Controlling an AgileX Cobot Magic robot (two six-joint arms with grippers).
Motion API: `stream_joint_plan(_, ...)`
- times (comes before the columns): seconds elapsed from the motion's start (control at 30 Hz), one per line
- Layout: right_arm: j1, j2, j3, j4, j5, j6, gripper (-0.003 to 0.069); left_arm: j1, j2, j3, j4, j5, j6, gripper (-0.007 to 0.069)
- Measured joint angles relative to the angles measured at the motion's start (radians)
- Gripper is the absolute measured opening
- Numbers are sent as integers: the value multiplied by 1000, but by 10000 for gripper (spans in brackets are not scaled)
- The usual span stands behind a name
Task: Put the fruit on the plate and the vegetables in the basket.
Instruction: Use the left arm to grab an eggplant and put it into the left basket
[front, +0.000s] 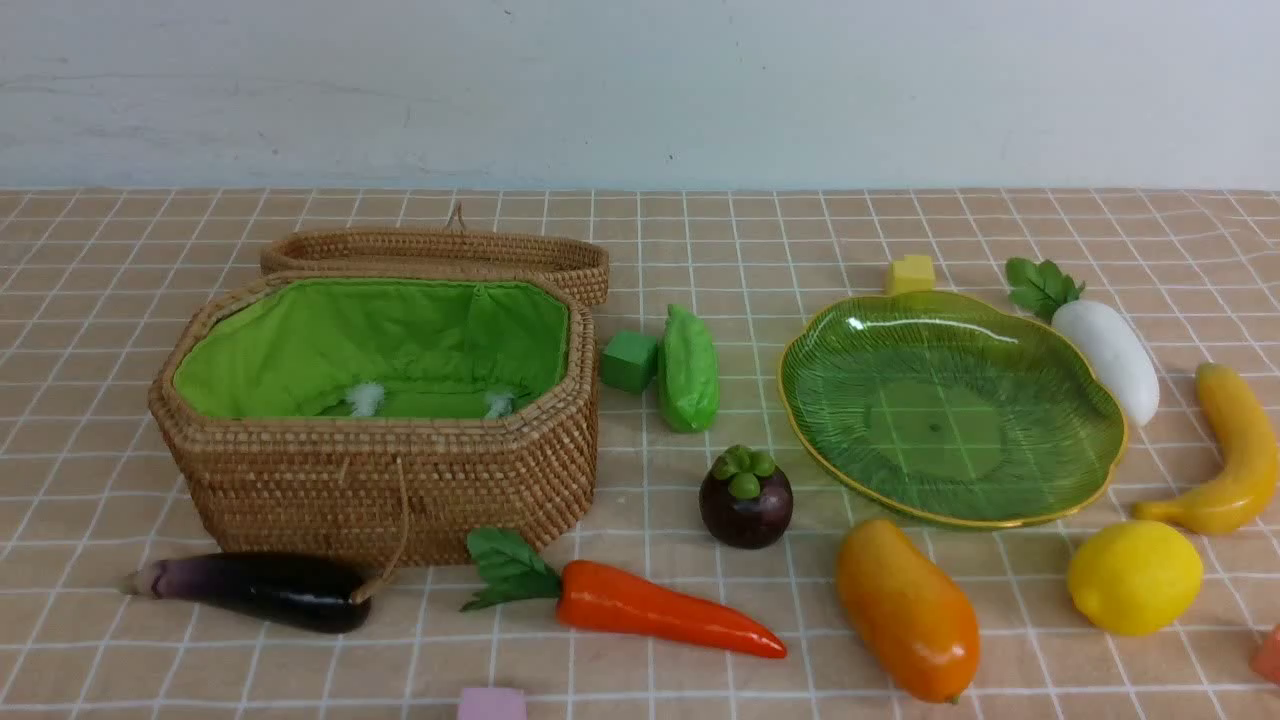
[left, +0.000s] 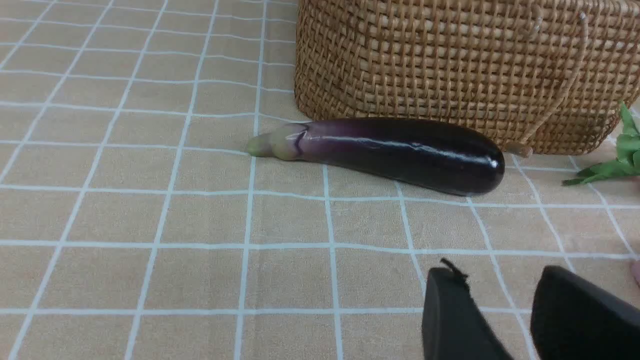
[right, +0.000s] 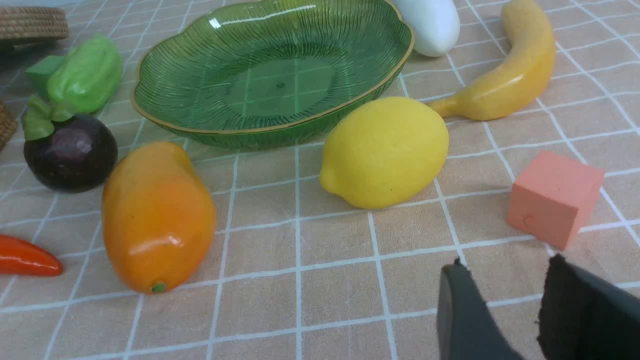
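Nothing is sorted yet. In the front view the tan woven wicker basket (front: 380, 480) with its green lining sits centre left, its lid (front: 440, 255) behind it. The leaf-shaped translucent green glass plate (front: 950, 420) sits centre right, and neither holds any toy. The glossy dark purple eggplant (front: 260, 590) and orange carrot (front: 650, 610) lie lower left and lower centre. The green pea pod (front: 688, 368) is mid-frame, and the white radish (front: 1108, 358) is at the plate's upper right rim. The purple mangosteen (front: 745, 500), orange mango (front: 908, 610), yellow lemon (front: 1134, 577) and curved banana (front: 1235, 450) ring the plate's lower and right sides.

Likely trouble:
- The eggplant lies close along the basket wall, so a finger could snag the wicker or the dangling cord.
- The small green cube (front: 629, 360) sits just beside the pea pod and could be pinched with it.
- The lemon and mangosteen (round, smooth) may roll out of a loose pinch.

The front view shows no arm at all; only the wrist views do. The left tool (left: 497, 272) is near the eggplant and the right tool (right: 505, 265) is near the lemon, each with fingers apart and holding nothing. The right wrist view also shows the salmon cube (right: 555, 197) whole — it is cut off at the front view's lower right edge.
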Motion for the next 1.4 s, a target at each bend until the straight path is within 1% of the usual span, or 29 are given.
stream_joint_plan(0.4, 0, 0, 0, 0, 0, 0, 242, 0, 0, 0, 0, -2, 0, 239)
stream_joint_plan(0.5, 0, 0, 0, 0, 0, 0, 242, 0, 0, 0, -25, -42, -10, 239)
stream_joint_plan(0.57, 0, 0, 0, 0, 0, 0, 242, 0, 0, 0, -88, -79, -43, 239)
stream_joint_plan(0.7, 0, 0, 0, 0, 0, 0, 242, 0, 0, 0, -304, -170, -163, 239)
stream_joint_plan(0.73, 0, 0, 0, 0, 0, 0, 242, 0, 0, 0, -328, -175, -170, 239)
stream_joint_plan(0.83, 0, 0, 0, 0, 0, 0, 242, 0, 0, 0, -529, -283, -261, 239)
stream_joint_plan(0.97, 0, 0, 0, 0, -1, 0, 242, 0, 0, 0, -619, -375, -278, 239)
stream_joint_plan(1.03, 0, 0, 0, -2, -1, 0, 242, 0, 0, 0, -647, -424, -266, 214)
stream_joint_plan(1.07, 0, 0, 0, -5, -1, 0, 242, 0, 0, 0, -647, -423, -260, 206)
stream_joint_plan(1.17, 0, 0, 2, -26, -14, 0, 242, 0, 0, -40, -628, -356, -206, 114)
stream_joint_plan(1.23, 0, 0, 4, -34, -35, 8, 242, 0, 0, -94, -604, -285, -156, 31)
stream_joint_plan(1.27, 0, 0, 4, -34, -35, 12, 242, 0, 0, -100, -602, -277, -151, 22)
stream_joint_plan(1.3, 0, 0, 11, -2, -73, 52, 242, 0, 0, -151, -588, -205, -114, -13)
stream_joint_plan(1.33, 0, 0, 12, 64, -107, 105, 242, 0, 2, -185, -584, -154, -87, -13)
stream_joint_plan(1.37, 0, 0, 12, 75, -115, 125, 242, 0, 3, -192, -584, -143, -77, -13)
stream_joint_plan(1.4, 0, 0, 12, 159, -176, 197, 242, 0, 32, -255, -578, -40, -37, -13)
